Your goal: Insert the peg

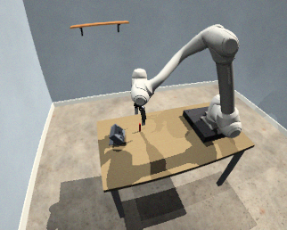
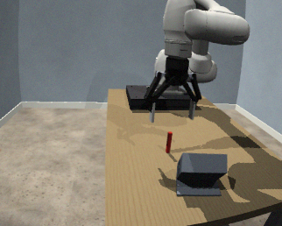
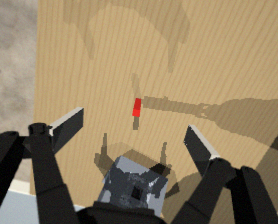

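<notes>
A small red peg stands upright on the wooden table. The grey block with the sloped panel sits near the table's left edge, a short way from the peg. Its dark square hole shows in the wrist view. My gripper is open and empty. It points down and hangs above the table, a little above the peg and slightly toward the arm's base. The fingers touch neither the peg nor the block.
The arm's black base plate is at the table's far end. An orange shelf hangs on the back wall. The table edge lies close to the block's far side.
</notes>
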